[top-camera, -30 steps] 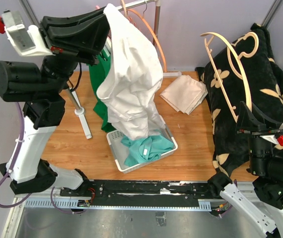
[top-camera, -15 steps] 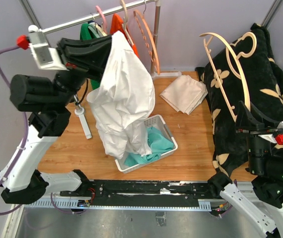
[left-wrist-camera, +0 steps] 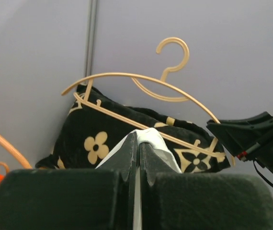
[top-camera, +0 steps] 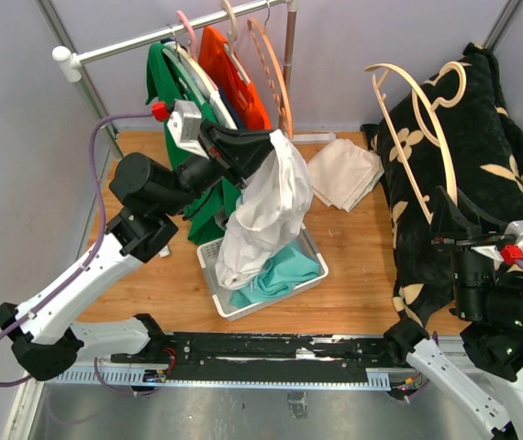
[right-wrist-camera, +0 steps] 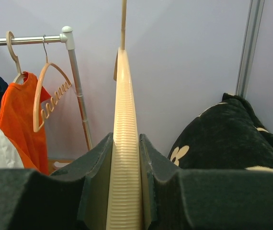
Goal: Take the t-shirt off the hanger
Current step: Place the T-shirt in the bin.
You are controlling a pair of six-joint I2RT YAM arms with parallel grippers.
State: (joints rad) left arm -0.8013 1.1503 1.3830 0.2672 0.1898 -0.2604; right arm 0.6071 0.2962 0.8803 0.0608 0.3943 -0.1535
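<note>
Since a second ago my left gripper [top-camera: 273, 145] has swung from the upper left toward the centre of the overhead frame and dropped, still pinched shut on the white t-shirt [top-camera: 263, 209], which now hangs bunched with its lower end at the white basket [top-camera: 208, 259] on the surface. The right gripper [top-camera: 447, 218] at the right edge has not moved, clamped on the bare wooden hanger [right-wrist-camera: 124, 124]. The left wrist view shows cloth squeezed between the closed fingers [left-wrist-camera: 122, 158], with the hanger and black flowered pillow [left-wrist-camera: 112, 120] behind; only the right wrist view shows the hanger's ribbed bar between its pads [right-wrist-camera: 96, 163].
</note>
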